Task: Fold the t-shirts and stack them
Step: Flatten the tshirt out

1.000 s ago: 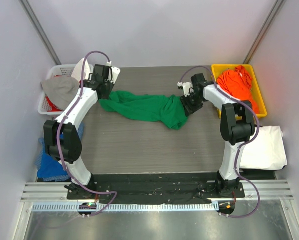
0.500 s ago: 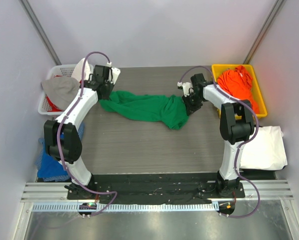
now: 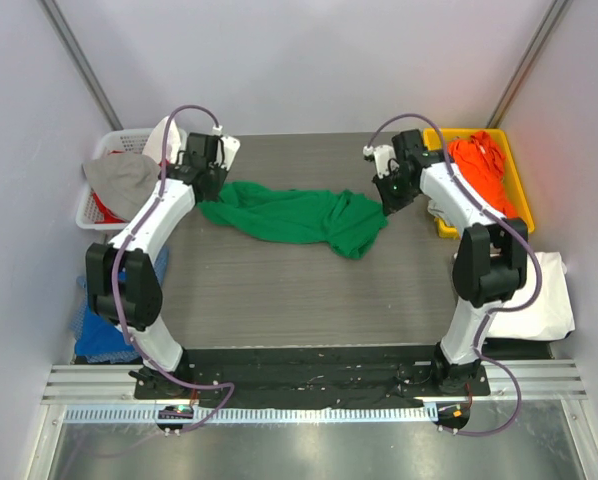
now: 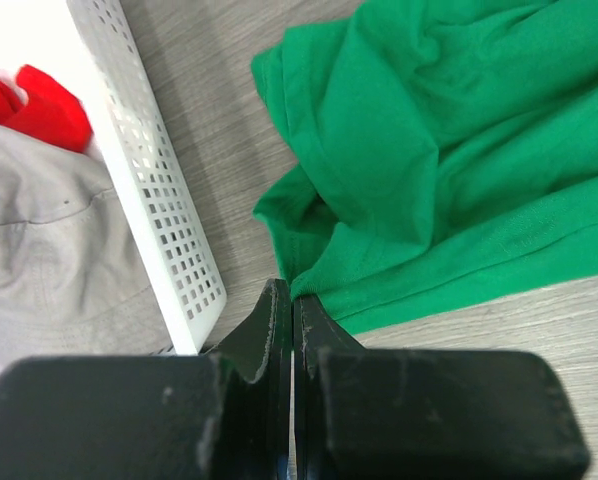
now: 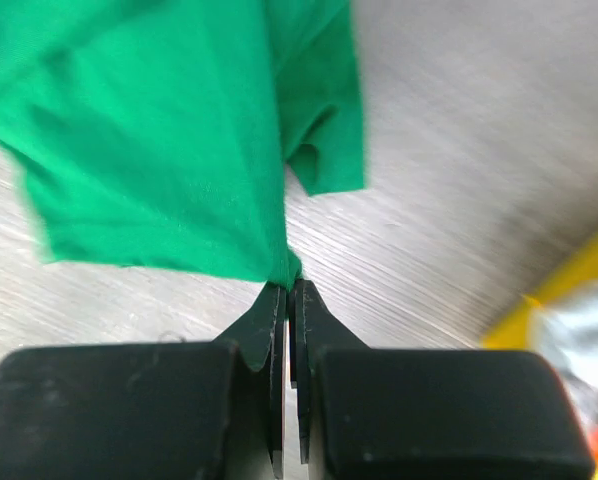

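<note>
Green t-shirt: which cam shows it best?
Top external: the whole green t-shirt lies bunched across the table. Left wrist shows only its end beside the white basket; right wrist only the corner pinched in the right gripper, slightly blurred.

green t-shirt [image 4: 429, 150] cut off by our left wrist view's top and right edges, the left gripper [image 4: 285, 292] pinches its hem, yellow bin [image 5: 571, 292] blurred at the right wrist, blue cloth [image 3: 95, 335] half hidden behind the left arm [image 3: 149, 225]
</note>
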Available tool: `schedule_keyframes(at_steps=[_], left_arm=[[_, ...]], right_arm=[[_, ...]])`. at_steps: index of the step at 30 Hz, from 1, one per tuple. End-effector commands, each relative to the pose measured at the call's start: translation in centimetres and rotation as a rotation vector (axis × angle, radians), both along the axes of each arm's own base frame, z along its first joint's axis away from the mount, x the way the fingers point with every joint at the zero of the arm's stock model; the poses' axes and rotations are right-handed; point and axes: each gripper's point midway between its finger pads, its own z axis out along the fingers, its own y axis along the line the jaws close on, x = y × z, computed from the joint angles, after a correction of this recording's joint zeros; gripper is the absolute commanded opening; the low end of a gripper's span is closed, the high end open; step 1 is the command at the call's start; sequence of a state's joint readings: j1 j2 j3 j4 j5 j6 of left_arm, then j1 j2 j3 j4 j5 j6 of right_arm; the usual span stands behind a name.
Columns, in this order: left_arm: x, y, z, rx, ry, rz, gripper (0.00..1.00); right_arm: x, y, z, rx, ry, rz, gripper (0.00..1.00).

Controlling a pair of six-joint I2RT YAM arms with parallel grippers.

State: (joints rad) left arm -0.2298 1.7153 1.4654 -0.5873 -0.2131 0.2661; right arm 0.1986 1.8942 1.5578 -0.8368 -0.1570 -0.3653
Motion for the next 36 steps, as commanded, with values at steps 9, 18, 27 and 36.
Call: schedule_keyframes(at_steps=[9,18,27,36], left_arm=[[-1.6,-2.4,12.0,-0.219,-0.297,-0.053,0.0],[-0.7,-2.3,19.2,-0.276,-0.498,-0.025,0.0],[-0.2,-3.2,30.3,-0.425,-0.746,-0.03,0.0],[-1.3,-1.8,36.7,-0.381,-0.902,-0.022,0.0]], right_arm=[[0.0,-2.5,17.5,-0.023,-0.421,-0.077,0.01],[1.9,-3.2,26.4,-0.007,-0.682,-0.141,0.01],[3.3,-4.7,37.1,-0.023,-0.955,-0.218,0.01],[1.4,-7.3,46.5,-0.078,-1.228,-0.302,0.01]])
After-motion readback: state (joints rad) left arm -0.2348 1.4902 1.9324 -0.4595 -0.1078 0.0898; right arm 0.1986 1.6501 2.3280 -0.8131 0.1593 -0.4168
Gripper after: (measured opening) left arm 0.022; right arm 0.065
